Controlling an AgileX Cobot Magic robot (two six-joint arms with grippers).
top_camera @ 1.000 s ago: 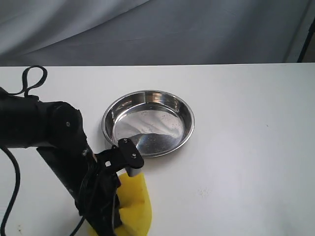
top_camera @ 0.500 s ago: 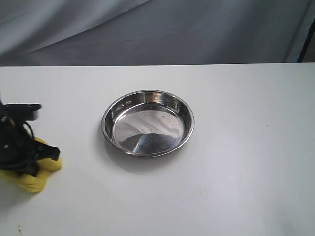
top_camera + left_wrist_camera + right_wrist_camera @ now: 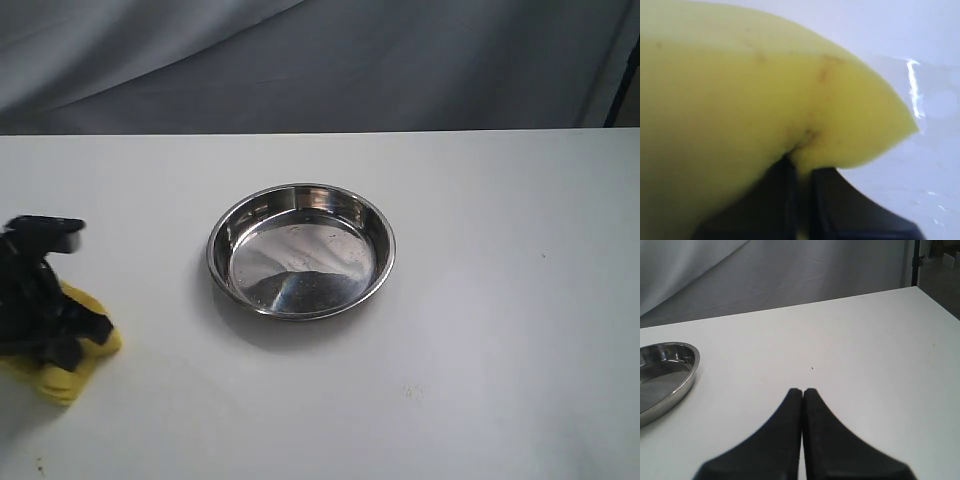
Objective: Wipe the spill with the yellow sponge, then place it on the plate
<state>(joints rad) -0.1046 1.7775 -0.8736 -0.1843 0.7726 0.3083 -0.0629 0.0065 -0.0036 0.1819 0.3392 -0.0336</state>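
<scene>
My left gripper (image 3: 66, 330) is at the far left of the table, shut on the yellow sponge (image 3: 62, 378), which is pressed against the tabletop. In the left wrist view the sponge (image 3: 740, 100) fills most of the frame, pinched between the black fingers (image 3: 785, 200). A glossy wet patch (image 3: 927, 95) shows on the table beside it; no amber puddle is visible. The steel plate (image 3: 222, 225) sits empty at the table's middle, well right of the sponge. My right gripper (image 3: 802, 391) is shut on nothing above bare table, and the plate's rim (image 3: 692, 371) is off to its side.
The white table (image 3: 500, 300) runs back to a grey cloth backdrop (image 3: 400, 60). A faint speck (image 3: 413, 391) marks the table in front of the plate. A dark stand leg (image 3: 625, 85) is at the back right corner.
A second ago the left arm held the sponge at the table's front, just below the plate. It has swung to the far left, and in the last half second sank slightly.
</scene>
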